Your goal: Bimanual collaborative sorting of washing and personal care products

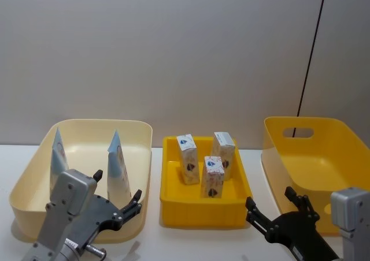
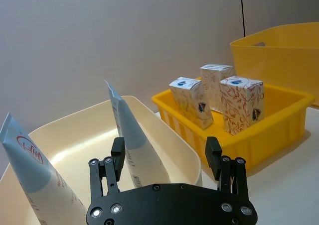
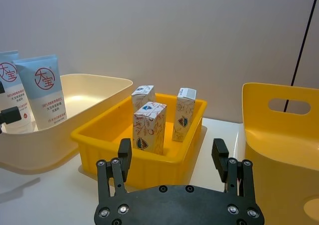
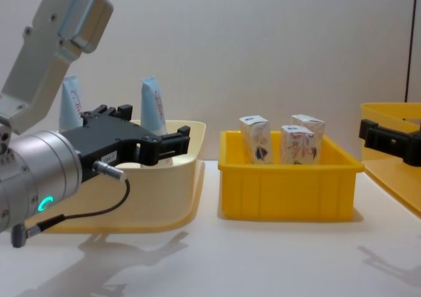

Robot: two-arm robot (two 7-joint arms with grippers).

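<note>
Two pale-blue-and-white tubes (image 1: 117,157) (image 1: 58,151) stand upright in the cream basin (image 1: 92,125) on the left. Three small white cartons (image 1: 188,157) (image 1: 224,150) (image 1: 213,177) stand in the small yellow bin (image 1: 202,206) at the centre. My left gripper (image 1: 117,185) hovers open at the basin's near rim, just in front of the nearer tube (image 2: 127,135), holding nothing. My right gripper (image 1: 269,196) is open and empty near the table's front, between the small bin and the large yellow bin; the cartons (image 3: 149,125) lie ahead of it.
A large yellow bin (image 1: 312,157) with a handle slot stands at the right, nothing showing inside it. A plain grey wall runs behind the white table. Bare tabletop (image 4: 276,257) lies in front of the containers.
</note>
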